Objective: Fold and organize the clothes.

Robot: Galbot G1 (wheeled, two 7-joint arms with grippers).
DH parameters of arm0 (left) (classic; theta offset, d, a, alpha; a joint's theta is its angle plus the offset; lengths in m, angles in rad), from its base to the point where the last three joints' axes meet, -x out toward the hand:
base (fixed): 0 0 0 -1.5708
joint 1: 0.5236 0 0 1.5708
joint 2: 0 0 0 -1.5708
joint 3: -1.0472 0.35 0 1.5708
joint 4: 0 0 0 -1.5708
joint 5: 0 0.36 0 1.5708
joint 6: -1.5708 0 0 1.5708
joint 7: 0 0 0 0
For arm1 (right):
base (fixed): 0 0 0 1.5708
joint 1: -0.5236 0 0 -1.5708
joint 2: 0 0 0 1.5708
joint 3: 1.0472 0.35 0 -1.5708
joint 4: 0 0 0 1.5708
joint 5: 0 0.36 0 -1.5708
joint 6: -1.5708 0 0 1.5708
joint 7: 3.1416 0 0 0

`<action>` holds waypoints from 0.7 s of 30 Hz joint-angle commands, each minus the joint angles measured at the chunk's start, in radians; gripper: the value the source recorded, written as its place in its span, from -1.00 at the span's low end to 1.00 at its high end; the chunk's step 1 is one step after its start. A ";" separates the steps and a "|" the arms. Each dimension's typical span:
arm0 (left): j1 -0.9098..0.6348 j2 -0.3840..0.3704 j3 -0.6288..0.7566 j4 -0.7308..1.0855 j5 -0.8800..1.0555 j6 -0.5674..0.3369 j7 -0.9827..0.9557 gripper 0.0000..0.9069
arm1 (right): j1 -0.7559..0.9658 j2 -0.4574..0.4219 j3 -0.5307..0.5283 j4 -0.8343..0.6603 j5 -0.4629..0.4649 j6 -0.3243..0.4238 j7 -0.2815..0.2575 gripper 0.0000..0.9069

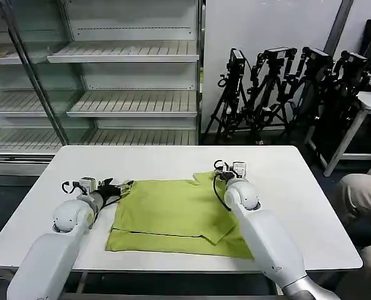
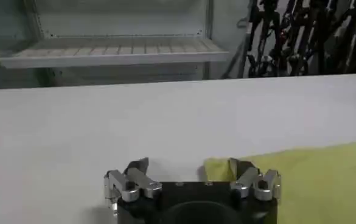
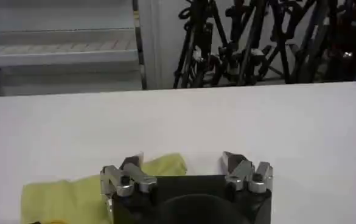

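A lime-green T-shirt (image 1: 172, 215) lies partly folded on the white surface (image 1: 298, 206), nearer its front edge than its back edge, with a strip doubled along the front and a short sleeve poking toward the back on the right-hand side. The robot's left end effector (image 1: 124, 185) hovers at the shirt's left far corner; the left wrist view shows its jaws spread wide, one finger (image 2: 241, 176) over the yellow-green cloth (image 2: 311, 182) and the other above bare surface, with nothing gripped. The right end effector (image 1: 226, 169) hovers at the shirt's far right corner beside the sleeve; the right wrist view shows it open just as wide, one finger (image 3: 129, 173) over the fabric's tip (image 3: 74, 192), the other above bare surface (image 3: 257, 122), and it too holds nothing. Behind the surface stand empty shelving (image 1: 129, 103) and a cluster of black tripods (image 1: 285, 87).

From where I stand, the fold looks about midway: both arms seem lined up on the two far corners, ready for the next pinch. That move would call for each pair of jaws to settle onto the thin cloth and close on a single layer, then lift together and carry the far edge forward over the front strip. Soft fabric like this may slip or bunch if one side closes late.
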 commanded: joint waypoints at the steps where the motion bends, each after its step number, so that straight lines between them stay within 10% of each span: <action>1: -0.005 0.000 0.006 0.013 0.004 0.001 0.002 1.00 | 0.010 0.004 -0.003 -0.013 0.009 0.000 0.002 1.00; 3: -0.002 0.000 0.006 0.010 0.006 0.002 0.002 0.38 | 0.008 0.001 -0.006 -0.009 0.011 0.000 0.002 0.67; 4: -0.002 0.001 0.006 0.010 0.006 0.002 0.005 -0.44 | 0.006 -0.001 -0.008 -0.005 0.015 0.000 0.003 -0.60; 5: 0.001 0.001 0.006 0.008 0.006 0.002 0.005 -0.84 | 0.004 -0.002 -0.009 0.000 0.019 -0.001 0.005 -1.00; 21: 0.011 -0.009 0.008 0.002 0.005 0.001 0.014 -0.96 | -0.013 -0.003 -0.001 0.008 0.038 -0.001 -0.008 -1.00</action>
